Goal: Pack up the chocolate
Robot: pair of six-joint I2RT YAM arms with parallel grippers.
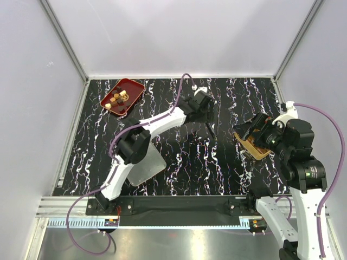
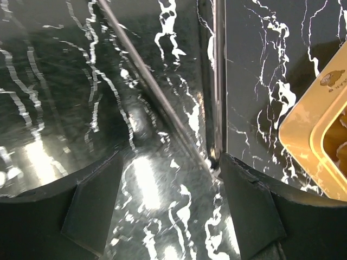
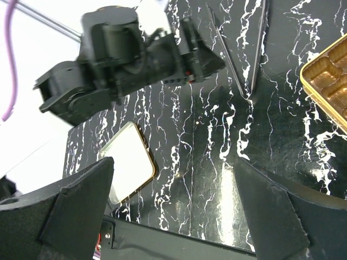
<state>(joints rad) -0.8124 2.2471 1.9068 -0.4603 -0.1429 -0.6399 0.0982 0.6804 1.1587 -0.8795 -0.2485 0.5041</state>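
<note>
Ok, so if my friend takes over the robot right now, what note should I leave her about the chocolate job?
Left end effector: open, empty, over the V-shaped black tongs mid-table.
Right end effector: open, empty, beside the gold box.
Chocolates: on the red tray, far left of the table.
Done: nothing packed; the box compartments in view look empty.
Left: move each chocolate from the tray into the box.
</note>
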